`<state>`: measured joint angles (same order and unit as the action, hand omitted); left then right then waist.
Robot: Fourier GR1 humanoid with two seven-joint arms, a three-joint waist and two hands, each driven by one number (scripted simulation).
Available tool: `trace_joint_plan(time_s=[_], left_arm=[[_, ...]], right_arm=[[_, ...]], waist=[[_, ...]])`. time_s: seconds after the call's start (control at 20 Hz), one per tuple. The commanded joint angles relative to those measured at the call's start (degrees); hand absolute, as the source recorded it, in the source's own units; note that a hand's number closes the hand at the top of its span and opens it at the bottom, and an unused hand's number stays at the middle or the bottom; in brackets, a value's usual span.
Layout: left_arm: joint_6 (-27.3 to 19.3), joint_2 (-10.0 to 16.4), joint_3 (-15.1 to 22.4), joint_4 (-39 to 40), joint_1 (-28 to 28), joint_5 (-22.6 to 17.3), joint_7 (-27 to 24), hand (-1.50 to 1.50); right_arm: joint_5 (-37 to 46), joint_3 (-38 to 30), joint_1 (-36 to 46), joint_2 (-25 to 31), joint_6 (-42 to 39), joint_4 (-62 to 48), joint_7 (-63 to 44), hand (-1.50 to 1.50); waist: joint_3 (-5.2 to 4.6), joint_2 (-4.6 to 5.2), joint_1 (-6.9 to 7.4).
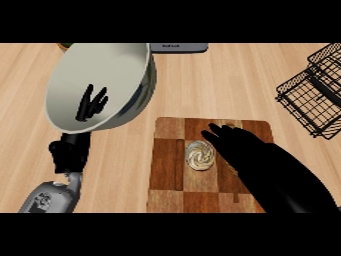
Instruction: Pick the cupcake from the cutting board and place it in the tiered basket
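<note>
Right hand [248, 151] is seen coming in from the lower right edge, black and large, laid over the right half of the cutting board [168, 176]. Its fingers [219, 131] are stretched out towards the upper left and are not closed round anything, so the hand is taken as open. The cupcake [200, 155] is found on the cutting board, near its middle, seen from above with a pale swirl on top. It lies just beside the hand's left edge; whether the two touch cannot be told. The board itself is chequered in dark and light wood and rests on the pale wooden counter [228, 82].

The tiered basket [325, 89], made of black wire, is placed at the upper right, well apart from the cupcake and the board.

The left hand [92, 103] is shown at the left, fingers straight and pointing up, set against a large pale bowl [114, 70]. A grey object [177, 47] is cut off by the top edge.
</note>
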<state>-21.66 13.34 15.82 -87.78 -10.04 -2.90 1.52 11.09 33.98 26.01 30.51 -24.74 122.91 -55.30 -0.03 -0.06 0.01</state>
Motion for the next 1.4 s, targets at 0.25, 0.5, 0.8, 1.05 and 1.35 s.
trace_joint_plan(time_s=[0.25, 0.5, 0.8, 1.05, 1.35], left_arm=[[-0.91, -3.61, 1.23, -0.17, -0.30, 3.61, 2.19, 0.00], [3.02, -1.30, -3.15, -2.62, 0.10, 1.54, 2.64, 0.00], [3.69, -3.15, -4.75, 1.32, -0.85, 3.07, 0.06, 0.00], [4.79, -3.51, -4.49, -0.37, 4.35, 4.44, -1.84, 0.00], [2.81, -7.56, -2.82, -2.16, 3.79, 8.37, -0.07, 0.00]], right_arm=[[9.77, 5.03, 0.11, -2.65, -5.27, -2.65, 2.38, -1.50], [16.56, 2.03, -1.35, -2.21, -6.17, -6.92, 10.52, -1.50], [20.26, -0.33, -3.15, -7.18, -8.42, -6.96, 4.75, -1.50], [22.33, -3.70, -8.57, -6.30, -7.77, -10.67, 14.08, -1.50], [25.07, -6.32, -9.99, -8.49, -9.93, -12.86, 19.59, -1.50]], waist=[[0.04, 0.00, 0.09], [0.05, 0.05, 0.15], [0.02, 0.02, -0.10], [0.04, 0.03, 0.08], [0.04, 0.02, -0.03]])
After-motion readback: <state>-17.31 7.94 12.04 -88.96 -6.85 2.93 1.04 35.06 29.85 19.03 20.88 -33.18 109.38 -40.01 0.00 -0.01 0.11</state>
